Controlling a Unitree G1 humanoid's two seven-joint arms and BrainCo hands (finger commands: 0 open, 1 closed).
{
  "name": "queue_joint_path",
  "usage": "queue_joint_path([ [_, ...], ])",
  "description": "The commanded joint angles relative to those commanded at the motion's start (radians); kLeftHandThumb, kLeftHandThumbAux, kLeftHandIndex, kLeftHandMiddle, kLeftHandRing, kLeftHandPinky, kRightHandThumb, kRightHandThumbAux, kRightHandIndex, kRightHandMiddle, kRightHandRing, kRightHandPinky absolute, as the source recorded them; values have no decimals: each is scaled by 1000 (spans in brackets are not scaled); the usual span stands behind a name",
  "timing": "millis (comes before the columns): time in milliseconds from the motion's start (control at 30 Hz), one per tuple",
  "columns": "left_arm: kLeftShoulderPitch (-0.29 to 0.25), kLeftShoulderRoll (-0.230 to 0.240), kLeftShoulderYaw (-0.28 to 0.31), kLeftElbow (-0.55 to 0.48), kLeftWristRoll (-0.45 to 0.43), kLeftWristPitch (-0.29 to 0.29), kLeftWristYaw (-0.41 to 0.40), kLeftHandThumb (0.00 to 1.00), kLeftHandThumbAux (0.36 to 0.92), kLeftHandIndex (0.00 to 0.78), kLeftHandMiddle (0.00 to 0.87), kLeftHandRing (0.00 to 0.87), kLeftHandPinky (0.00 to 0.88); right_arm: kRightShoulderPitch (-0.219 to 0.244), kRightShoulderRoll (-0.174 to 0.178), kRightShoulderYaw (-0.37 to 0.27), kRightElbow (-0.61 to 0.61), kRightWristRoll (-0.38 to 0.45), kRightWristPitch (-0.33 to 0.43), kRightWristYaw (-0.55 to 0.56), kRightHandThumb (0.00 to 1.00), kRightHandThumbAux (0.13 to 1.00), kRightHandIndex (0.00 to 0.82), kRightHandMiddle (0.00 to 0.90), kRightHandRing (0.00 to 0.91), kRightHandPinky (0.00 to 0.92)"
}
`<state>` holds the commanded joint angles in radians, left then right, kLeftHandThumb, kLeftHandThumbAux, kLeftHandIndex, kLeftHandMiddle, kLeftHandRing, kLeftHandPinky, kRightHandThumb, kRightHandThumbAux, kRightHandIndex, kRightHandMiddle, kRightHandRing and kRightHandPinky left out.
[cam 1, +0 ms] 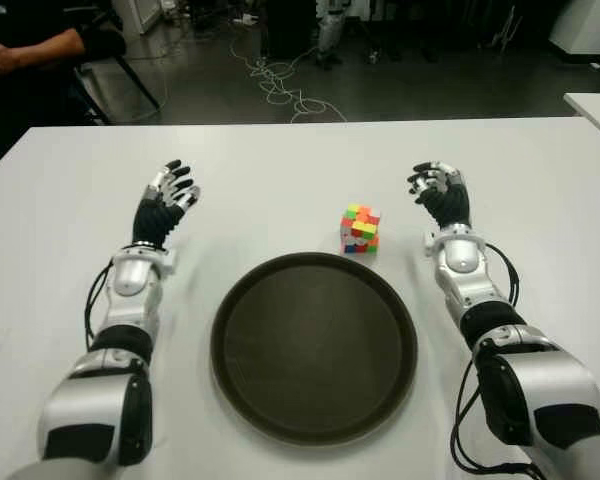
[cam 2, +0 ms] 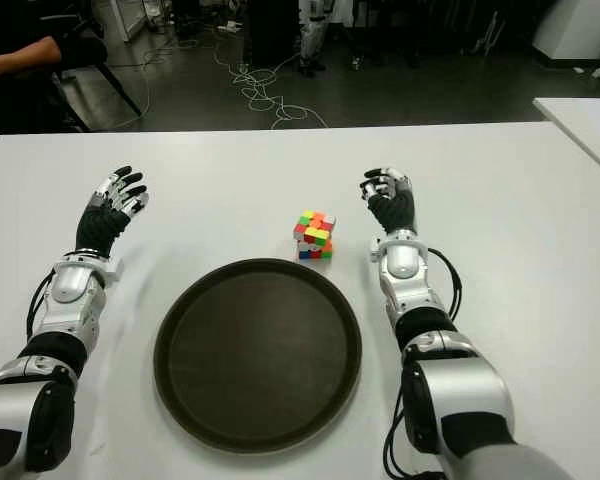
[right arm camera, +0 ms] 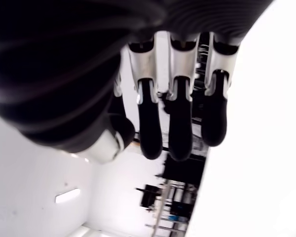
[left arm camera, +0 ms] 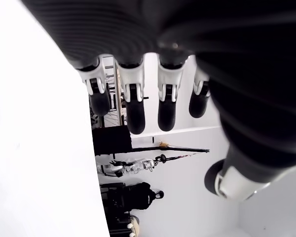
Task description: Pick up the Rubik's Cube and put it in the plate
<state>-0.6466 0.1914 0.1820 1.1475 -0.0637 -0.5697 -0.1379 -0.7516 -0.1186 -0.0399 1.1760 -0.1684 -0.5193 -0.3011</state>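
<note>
Multicoloured Rubik's Cube (cam 1: 360,229) with green, orange, yellow and red stickers, standing on the white table (cam 1: 280,170) just beyond the far right rim of the round dark brown plate (cam 1: 314,345), close to that rim but whether touching cannot be told; not in either hand and not yet in the plate. Nothing lying inside the plate. Right hand (cam 1: 438,194), black-fingered with silver knuckle links, to the right of the cube and near it, apart from it, fingers loosely curled and slightly parted, holding nothing; in the right wrist view, its fingers (right arm camera: 180,123) hanging extended with only open room behind them. Left hand (cam 1: 167,200) well away on the far side of the plate, to the left, fingers spread and relaxed, also empty; same in the left wrist view, fingers (left arm camera: 134,106) straight and parted. Beyond the table's far edge, a dark floor with a tangle of white cables (cam 1: 280,85), and at the upper left corner a person's bare forearm (cam 1: 30,50) below a dark sleeve.
</note>
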Motion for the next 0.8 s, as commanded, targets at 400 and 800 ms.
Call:
queue_joint_path([
  [400,-2,-2,-4,-3,2,0,3,0,675,100,157,121,75,-17,-66,174,22,-217,-64,-121,11,750,196,266,296,329],
  [800,6,-4,-3,-9,-1,1,0,0,652,82,143,112,79,-54,-81,316,43,-363,1,-157,0,705,122,179,223,270],
])
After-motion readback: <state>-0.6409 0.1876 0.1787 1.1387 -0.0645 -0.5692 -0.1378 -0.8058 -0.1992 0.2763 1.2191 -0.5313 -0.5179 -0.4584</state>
